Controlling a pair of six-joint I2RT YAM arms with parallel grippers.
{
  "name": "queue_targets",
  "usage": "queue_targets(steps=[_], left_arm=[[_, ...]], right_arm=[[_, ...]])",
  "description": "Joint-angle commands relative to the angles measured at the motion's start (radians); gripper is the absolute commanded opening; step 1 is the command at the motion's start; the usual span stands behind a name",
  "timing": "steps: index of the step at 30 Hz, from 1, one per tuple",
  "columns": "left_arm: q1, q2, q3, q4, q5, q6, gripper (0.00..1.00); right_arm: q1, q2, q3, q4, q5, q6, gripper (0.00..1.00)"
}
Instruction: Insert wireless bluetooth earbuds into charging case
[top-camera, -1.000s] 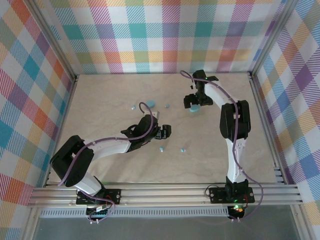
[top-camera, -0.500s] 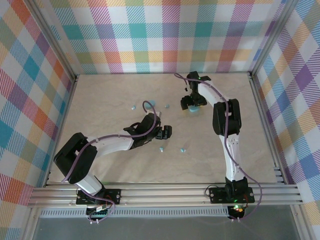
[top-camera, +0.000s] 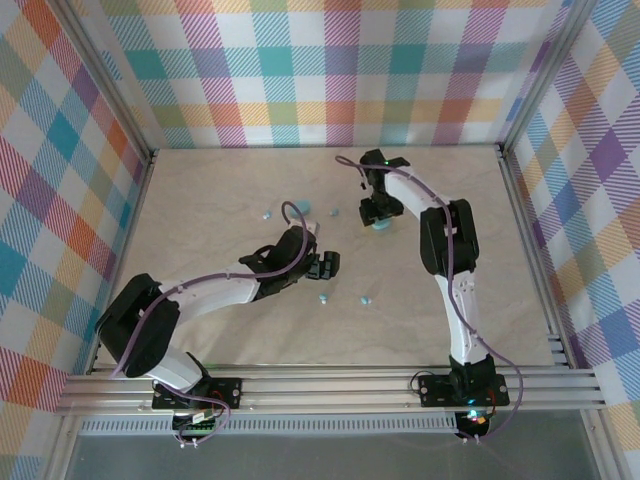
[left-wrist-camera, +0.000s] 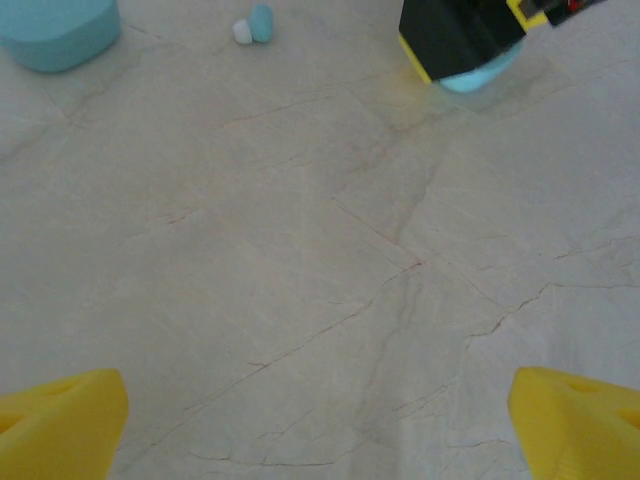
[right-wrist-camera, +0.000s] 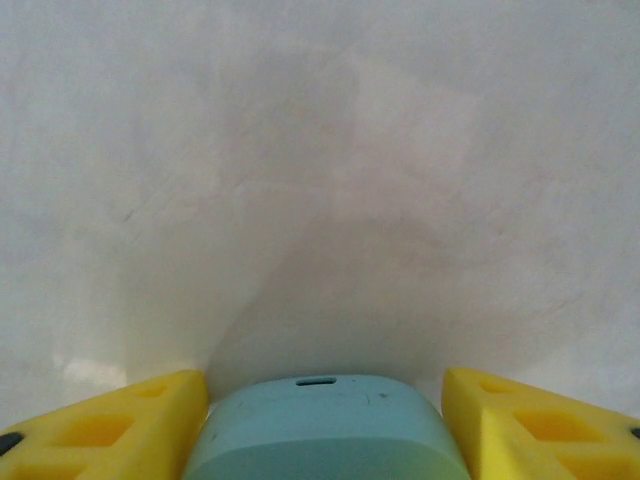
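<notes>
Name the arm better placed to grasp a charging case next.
Right. The right gripper has a finger on each side of a teal charging case, so closing should grip it. The left gripper hangs open over bare table, with the other case and an earbud well ahead.

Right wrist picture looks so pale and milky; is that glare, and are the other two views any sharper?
Right wrist: the table is washed out, with a soft shadow fanning ahead of the charging case; the yellow fingers beside it look soft. Left wrist: marble veins crisp, near fingertips blurred. Top external: even light, sharp, though the earbuds are mere specks.
</notes>
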Motion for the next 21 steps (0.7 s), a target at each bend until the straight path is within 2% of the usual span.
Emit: queue_targets(steps=[1,11,13,15,17,20,21], left_arm=[[-0.007,-0.068,-0.038,-0.037,-0.035,0.079,0.98],[-0.004,-0.218,-0.144,-0.04,-0.016,0.226,1.0],[-0.005,-0.239,-0.161,-0.038,-0.01,0.232,1.0],[-0.005,-0.256,-0.185,-0.019,0.014,0.244,1.0],[-0.004,-0.263,-0.199,-0.022,0.044,0.291,1.0],[-0.005,-0.25,-0.161,-0.115,-0.007,0.35,1.0],[-0.005,-0.243,-0.143,-0.148,0.016,0.385,0.99]], right_arm=[[0.08,-0.072,-0.081,-0.149,-0.021,0.059,0.61],[0.236,-0.18,-0.293,-0.089,-0.198,0.247,0.58],[0.248,-0.188,-0.32,-0.067,-0.218,0.264,0.65],[0.252,-0.196,-0.337,-0.051,-0.252,0.274,0.82],[0.252,-0.212,-0.338,-0.049,-0.277,0.27,0.88],[0.249,-0.259,-0.332,-0.049,-0.272,0.258,0.92],[0.245,-0.28,-0.332,-0.047,-0.263,0.254,0.92]])
